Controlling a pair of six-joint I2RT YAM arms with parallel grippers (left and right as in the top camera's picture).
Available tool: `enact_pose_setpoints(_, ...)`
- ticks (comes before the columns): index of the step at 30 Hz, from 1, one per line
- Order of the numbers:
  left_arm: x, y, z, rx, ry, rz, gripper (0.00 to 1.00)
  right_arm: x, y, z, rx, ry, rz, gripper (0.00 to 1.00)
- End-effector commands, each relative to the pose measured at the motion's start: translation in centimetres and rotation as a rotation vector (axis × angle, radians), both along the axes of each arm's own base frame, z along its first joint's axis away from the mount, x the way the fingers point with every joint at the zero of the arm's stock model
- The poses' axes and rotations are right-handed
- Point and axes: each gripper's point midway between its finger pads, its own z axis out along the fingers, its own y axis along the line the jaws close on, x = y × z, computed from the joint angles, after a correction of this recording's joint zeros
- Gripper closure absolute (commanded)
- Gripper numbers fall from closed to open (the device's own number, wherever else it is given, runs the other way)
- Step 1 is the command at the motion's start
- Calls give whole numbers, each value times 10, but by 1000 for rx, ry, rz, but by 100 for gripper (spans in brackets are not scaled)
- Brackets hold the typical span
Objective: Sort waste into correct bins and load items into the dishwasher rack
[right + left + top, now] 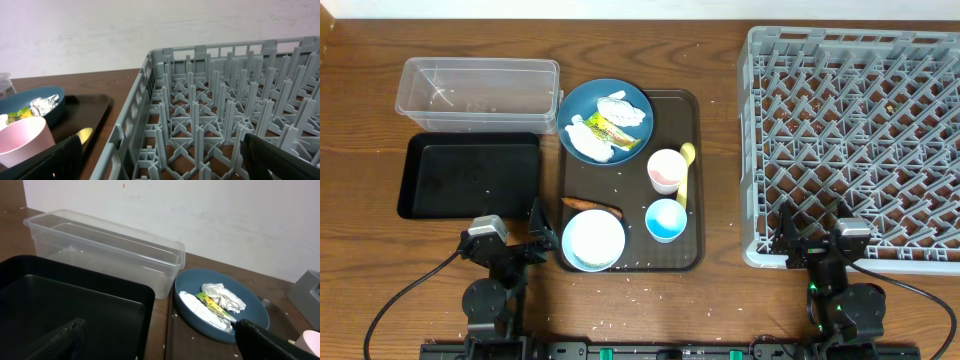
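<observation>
The dark-blue plate on the brown serving tray holds white paper wads and a yellow-green wrapper. The pink cup, light-blue cup, white bowl, yellow spoon and carrot are also on it. Rice grains lie scattered. The clear tub and black tray sit at left, the grey rack at right. My left gripper is open and empty by the bowl. My right gripper is open at the rack's front left corner.
The left wrist view shows the black tray, the tub and the plate. The right wrist view shows the rack's pegs, the pink cup and the spoon tip. A white wall stands behind the table.
</observation>
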Motion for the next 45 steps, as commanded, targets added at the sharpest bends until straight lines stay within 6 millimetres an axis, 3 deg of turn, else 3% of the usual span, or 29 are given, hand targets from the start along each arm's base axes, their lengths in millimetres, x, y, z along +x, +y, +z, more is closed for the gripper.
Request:
enact_pose_setpoints(1,-1,1,-17,21,60,7,4,0,-1,0,11,0,-3,1)
enact_pose_setpoints(37,-1,3,-17,22,60,16,4,0,-8,1,-36,-6,-43,1)
enact_pose_setpoints(42,1,2,2,22,-19,10,4,1,-9,5,-33,-25,-46,1)
enact_pose_setpoints(45,2,-9,19,20,-86,-52,4,1,-4,9,-27,-42,-16,1)
